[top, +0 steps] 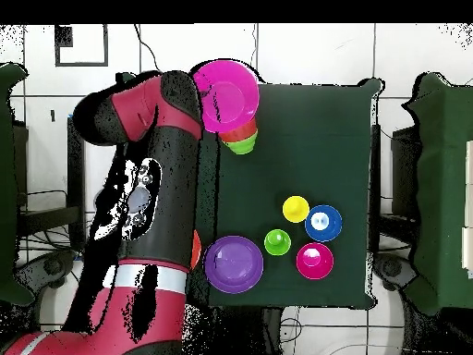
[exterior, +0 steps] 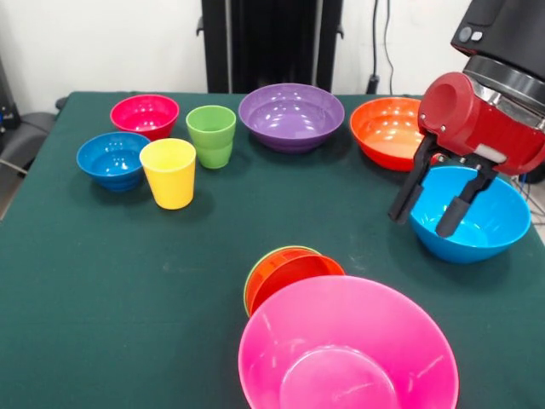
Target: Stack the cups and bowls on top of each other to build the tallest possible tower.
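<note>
My gripper (exterior: pixel 430 209) hangs open at the right. Its two black fingers (exterior: pixel 409 192) appear by the left rim of the large light blue bowl (exterior: pixel 481 226); I cannot tell if they touch it. A small orange-red bowl (exterior: pixel 294 271) sits nested in a small green bowl (exterior: pixel 258 268), tilted, just behind the large pink bowl (exterior: pixel 345 349) at the front. At the left stand the yellow cup (exterior: pixel 169 172) and green cup (exterior: pixel 211 135), next to the dark blue bowl (exterior: pixel 112 159) and magenta-red bowl (exterior: pixel 145 113). The purple bowl (exterior: pixel 291 115) and large orange bowl (exterior: pixel 387 128) sit at the back. In the overhead view the arm (top: pixel 148 185) hides the gripper and light blue bowl.
All the pieces rest on a dark green table (exterior: pixel 128 281). The overhead view shows the pink bowl (top: pixel 226 92) near one table edge, the purple bowl (top: pixel 233 263) near the opposite one, and the cups (top: pixel 296 209) grouped with the small bowls.
</note>
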You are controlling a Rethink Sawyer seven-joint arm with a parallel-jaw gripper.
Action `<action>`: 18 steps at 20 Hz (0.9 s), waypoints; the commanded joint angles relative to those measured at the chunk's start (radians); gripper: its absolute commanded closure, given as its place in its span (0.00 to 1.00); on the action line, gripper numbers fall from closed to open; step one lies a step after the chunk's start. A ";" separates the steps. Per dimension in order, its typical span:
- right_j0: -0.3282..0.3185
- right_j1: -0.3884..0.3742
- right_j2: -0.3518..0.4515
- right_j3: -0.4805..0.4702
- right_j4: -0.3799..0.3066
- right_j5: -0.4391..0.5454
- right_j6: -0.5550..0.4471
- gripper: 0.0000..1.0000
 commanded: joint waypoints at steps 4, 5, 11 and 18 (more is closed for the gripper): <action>-0.018 0.035 0.151 -0.010 -0.074 0.060 -0.251 0.00; -0.020 0.034 0.153 -0.008 -0.073 0.057 -0.250 0.00; -0.039 0.033 0.160 -0.002 -0.094 0.061 -0.306 0.00; -0.070 0.019 0.174 0.050 -0.132 -0.003 -0.314 0.00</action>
